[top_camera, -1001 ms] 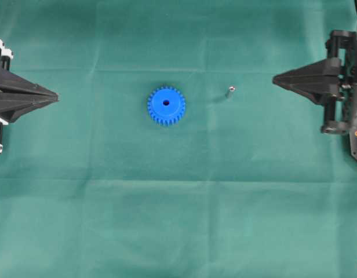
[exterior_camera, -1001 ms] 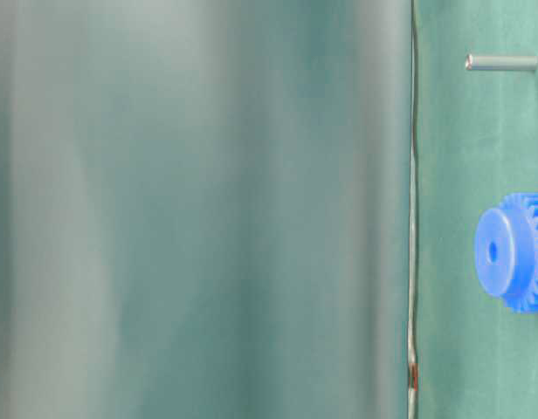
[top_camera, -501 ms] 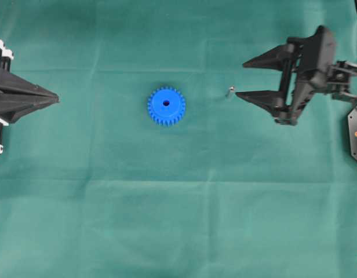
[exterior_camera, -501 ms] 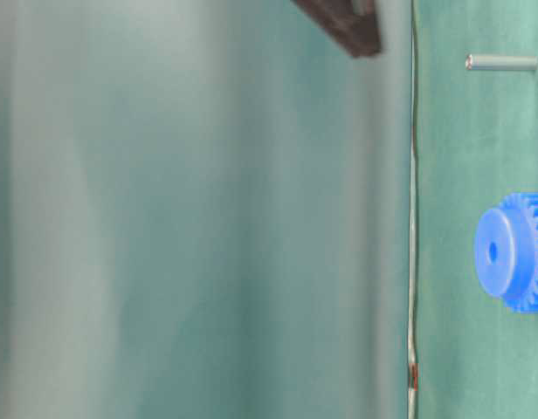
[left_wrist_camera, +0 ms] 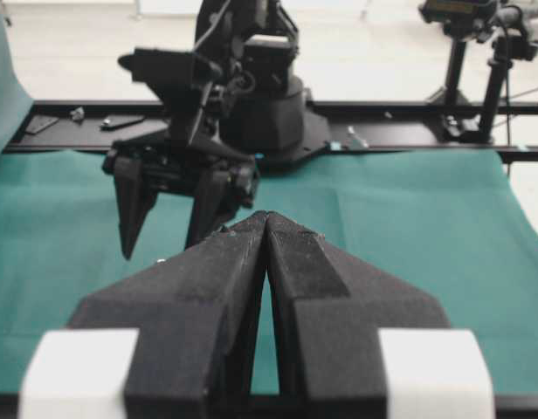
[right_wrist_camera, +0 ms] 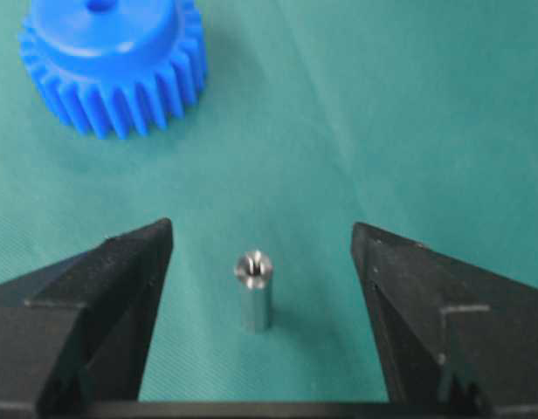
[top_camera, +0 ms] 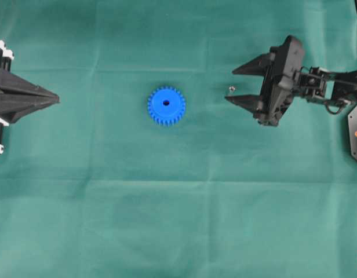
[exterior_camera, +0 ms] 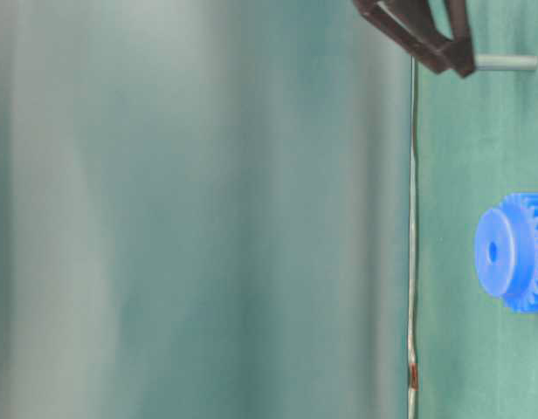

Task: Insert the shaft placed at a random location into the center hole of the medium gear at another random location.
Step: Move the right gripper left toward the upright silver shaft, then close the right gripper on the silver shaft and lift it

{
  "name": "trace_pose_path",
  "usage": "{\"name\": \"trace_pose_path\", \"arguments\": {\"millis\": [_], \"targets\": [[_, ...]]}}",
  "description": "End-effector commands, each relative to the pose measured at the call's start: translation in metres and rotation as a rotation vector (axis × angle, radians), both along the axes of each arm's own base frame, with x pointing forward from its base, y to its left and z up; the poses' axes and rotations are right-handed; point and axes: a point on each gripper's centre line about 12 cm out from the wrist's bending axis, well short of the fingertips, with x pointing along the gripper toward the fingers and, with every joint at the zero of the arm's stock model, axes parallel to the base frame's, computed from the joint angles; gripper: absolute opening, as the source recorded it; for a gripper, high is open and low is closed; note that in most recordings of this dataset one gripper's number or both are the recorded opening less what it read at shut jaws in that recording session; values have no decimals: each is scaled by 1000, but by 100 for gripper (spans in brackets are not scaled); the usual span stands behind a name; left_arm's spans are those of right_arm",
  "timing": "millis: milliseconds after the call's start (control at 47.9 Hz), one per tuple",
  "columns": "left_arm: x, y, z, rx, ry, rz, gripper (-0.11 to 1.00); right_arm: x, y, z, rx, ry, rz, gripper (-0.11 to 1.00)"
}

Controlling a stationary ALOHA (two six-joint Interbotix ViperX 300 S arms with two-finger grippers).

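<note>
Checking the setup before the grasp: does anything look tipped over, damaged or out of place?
Nothing stands out. The small silver metal shaft stands upright on the green cloth between the open right gripper fingers, untouched. The blue toothed plastic gear lies flat, apart from it.

I find nothing to read in any of my views: no text, label, brand, number or sign.
</note>
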Motion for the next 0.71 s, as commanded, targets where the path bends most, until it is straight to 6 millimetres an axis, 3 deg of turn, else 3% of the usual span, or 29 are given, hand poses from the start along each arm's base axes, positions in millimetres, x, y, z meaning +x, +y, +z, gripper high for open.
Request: {"name": "trace_pose_path", "arguments": {"millis": [0, 230, 376, 501, 647, 689], "targets": [[3, -1, 8, 1, -18, -4, 0, 6, -3, 3, 2, -29, -12, 81], [3, -1, 8, 1, -15, -4, 0, 6, -3, 1, 3, -26, -12, 80], [3, -1, 7, 1, -12, -4, 0, 6, -3, 2, -1, -38, -12, 71], [3, -1, 7, 1, -11, -4, 0, 6, -2, 2, -1, -35, -6, 50], [3, -1, 7, 0, -9, -4, 0, 7, -1, 1, -4, -31, 2, 14], [3, 0, 7, 0, -9, -2, 0, 7, 0, 1, -3, -28, 3, 13]]}}
